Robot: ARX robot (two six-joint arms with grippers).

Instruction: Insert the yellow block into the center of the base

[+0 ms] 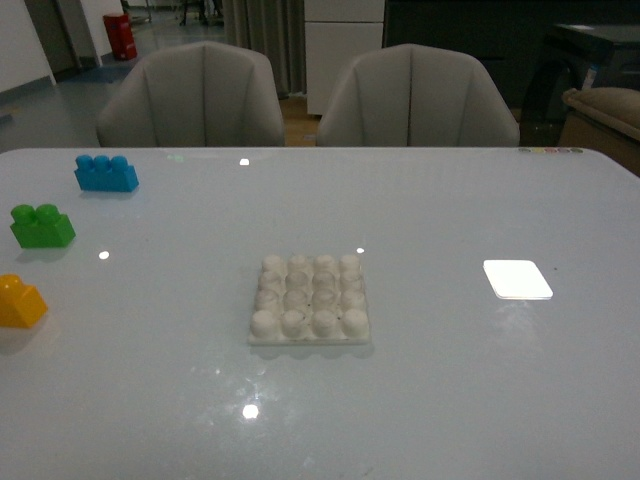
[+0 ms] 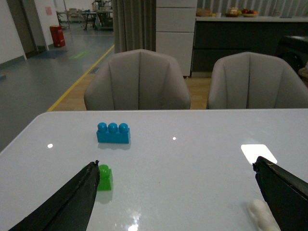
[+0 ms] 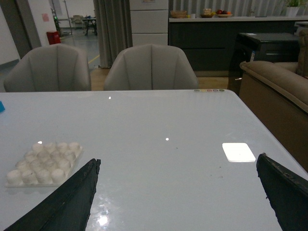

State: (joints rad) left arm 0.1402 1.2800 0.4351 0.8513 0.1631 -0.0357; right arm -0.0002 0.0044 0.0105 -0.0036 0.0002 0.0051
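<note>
Left claw [image 2: 177, 188] agape over table [image 2: 192, 161]

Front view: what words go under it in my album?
The base sits in the middle of the table, with the yellow block, green brick and blue brick along its left side.

The yellow block [image 1: 20, 302] was orange-yellow and unpatterned. The two-stud brick [image 1: 42, 226] was green and the three-stud brick [image 1: 106, 173] was blue. The base [image 1: 309, 300] was white, its studs forming a regular four-by-four grid. The table [image 1: 450, 400] was pale grey-blue, dotted with small white glints. The flat rectangle [image 1: 517, 279] was bright white. The chairs [image 1: 190, 97] were grey-beige. The left gripper [image 2: 176, 164] and right gripper [image 3: 178, 161] had black fingers [image 2: 72, 202]. A canister [image 1: 119, 36] was red.
</note>
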